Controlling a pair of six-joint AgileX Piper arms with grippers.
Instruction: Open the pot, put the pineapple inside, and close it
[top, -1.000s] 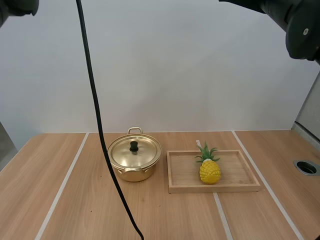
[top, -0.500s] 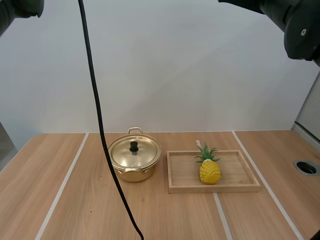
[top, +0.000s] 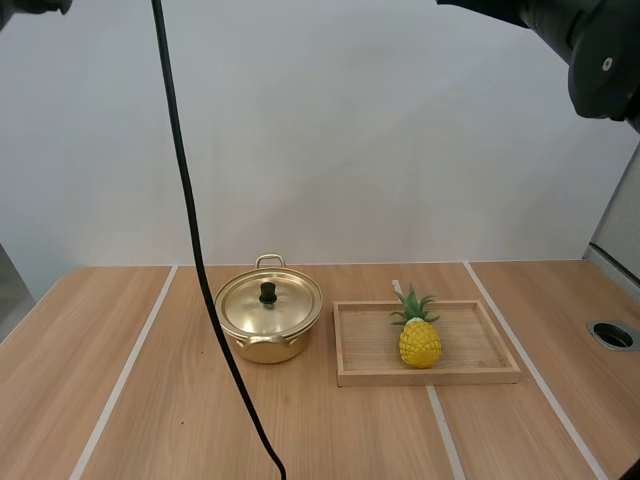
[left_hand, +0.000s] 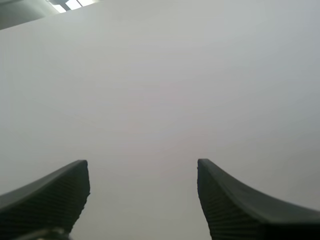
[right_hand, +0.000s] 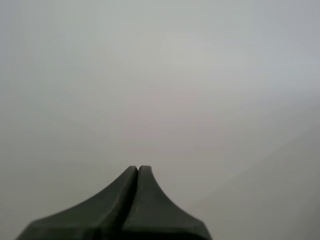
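Only the left arm (top: 30, 5) has moved: less of it shows high at the far left than half a second ago, so it has lifted or swung away a little. The right arm (top: 590, 50) sits high at the far right where it was, and nothing on the table (top: 150, 400) has shifted. I judge the task not yet begun, with both arms well above the work.

The left gripper (left_hand: 142, 170) stands open, its fingers wide apart with nothing between them. The right gripper (right_hand: 138, 170) is closed on nothing, its fingers pressed together.

The wooden tray (top: 430, 377) lies right of centre. The gold pot (top: 265, 350) stands just left of it, close to the tray's left edge, though I cannot tell if they touch. Its lid (top: 290, 308) is on, black knob (top: 268, 293) upright in the middle. The pineapple (top: 419, 340) stands upright inside the tray, leaves up.

Nothing blocks the knob or the pineapple. The lid must come off first, and the open left gripper looks the readier for that.
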